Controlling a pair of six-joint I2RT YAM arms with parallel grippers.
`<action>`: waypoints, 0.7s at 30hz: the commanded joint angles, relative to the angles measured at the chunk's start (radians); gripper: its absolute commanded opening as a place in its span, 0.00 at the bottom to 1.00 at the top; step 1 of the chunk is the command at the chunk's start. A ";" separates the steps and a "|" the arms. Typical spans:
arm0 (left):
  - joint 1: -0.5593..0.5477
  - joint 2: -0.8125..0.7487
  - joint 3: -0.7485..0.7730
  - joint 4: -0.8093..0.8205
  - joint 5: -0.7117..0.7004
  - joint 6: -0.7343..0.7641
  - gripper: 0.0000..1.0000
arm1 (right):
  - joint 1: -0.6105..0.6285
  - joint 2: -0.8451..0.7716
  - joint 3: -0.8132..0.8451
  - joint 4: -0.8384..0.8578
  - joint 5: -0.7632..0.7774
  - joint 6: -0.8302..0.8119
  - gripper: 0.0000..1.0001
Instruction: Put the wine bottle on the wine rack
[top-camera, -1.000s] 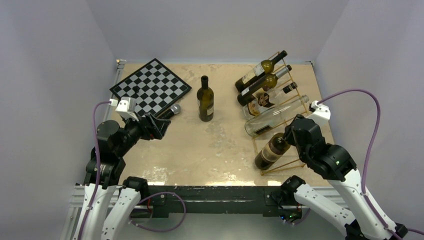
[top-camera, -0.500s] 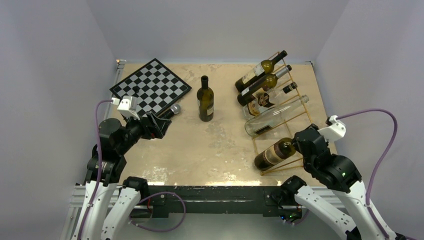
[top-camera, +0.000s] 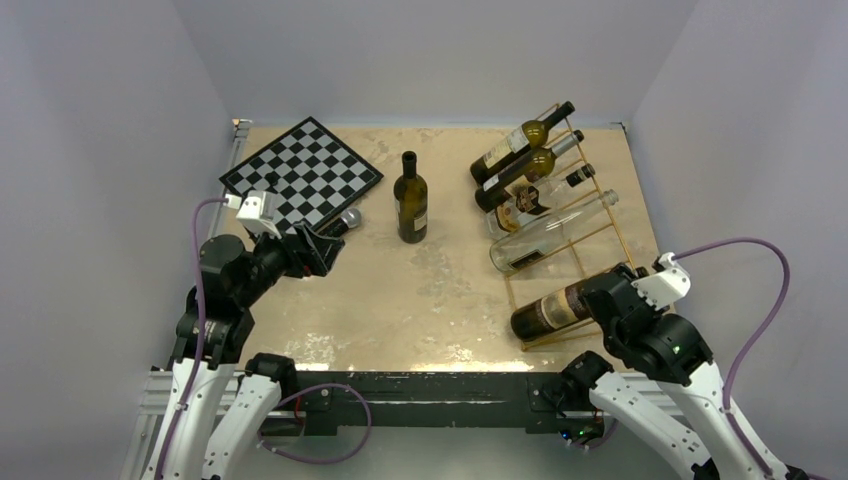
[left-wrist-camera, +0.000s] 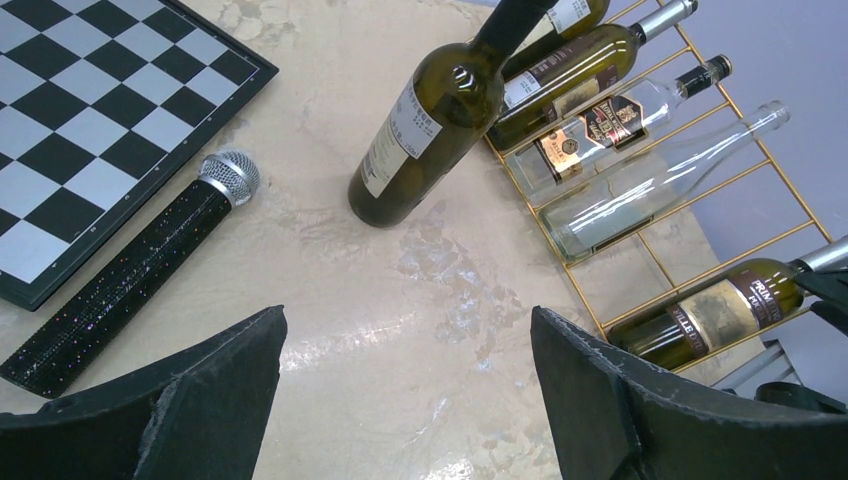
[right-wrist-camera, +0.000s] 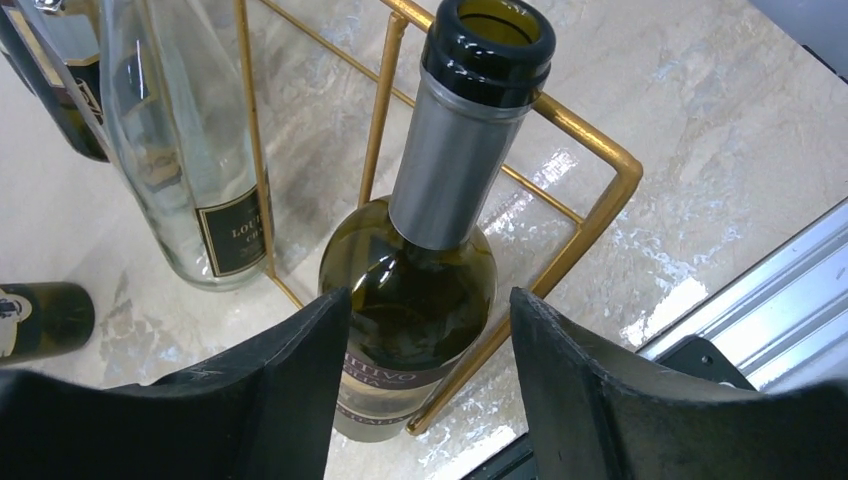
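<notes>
Wine bottle (top-camera: 548, 308) lying in the nearest slot of the wine rack (top-camera: 590, 235), right hand (top-camera: 598, 292) open at its neck end.
From above, it lies slanted, and the left hand (top-camera: 322, 250) hovers by a chessboard (top-camera: 300, 170) and microphone (top-camera: 342, 221) while a dark bottle (top-camera: 410, 200) stands upright mid-tabletop (top-camera: 400, 310). The left wrist view shows that hand's fingers (left-wrist-camera: 200, 390) spread wide, nothing between them. The right wrist view shows the open-mouthed neck crossing a gold rod (right-wrist-camera: 590, 215), fingers (right-wrist-camera: 280, 400) apart on either side of the shoulder, clear of the neck.
</notes>
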 joint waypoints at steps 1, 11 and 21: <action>-0.006 0.002 -0.008 0.045 0.020 -0.012 0.95 | 0.004 0.007 0.059 -0.033 0.046 0.026 0.65; -0.006 -0.009 -0.005 0.040 0.011 -0.003 0.95 | 0.004 -0.096 0.162 0.452 -0.351 -0.655 0.73; -0.006 -0.018 -0.004 0.033 0.008 -0.001 0.95 | 0.005 0.180 0.310 0.652 -0.845 -0.920 0.87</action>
